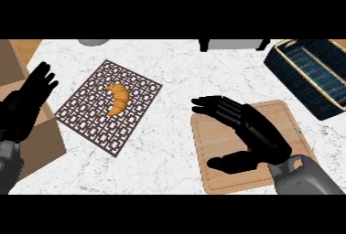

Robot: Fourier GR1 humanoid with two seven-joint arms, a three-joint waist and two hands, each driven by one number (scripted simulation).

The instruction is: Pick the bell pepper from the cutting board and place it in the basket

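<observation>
No bell pepper shows anywhere; if it is on the pale wooden cutting board (223,151) near the desk's front edge, it lies hidden under the black right hand (246,132), which hangs over the board with fingers (209,106) spread and thumb apart, closed on nothing visible. Judging by its kind, a pepper is light, hollow, smooth-skinned and slippery, so wrapping round its widest part should suit. The dark blue woven basket (307,75) sits at the white marble desk's (175,64) far right corner. Resting open at the left edge is the black left hand (30,98).
</observation>
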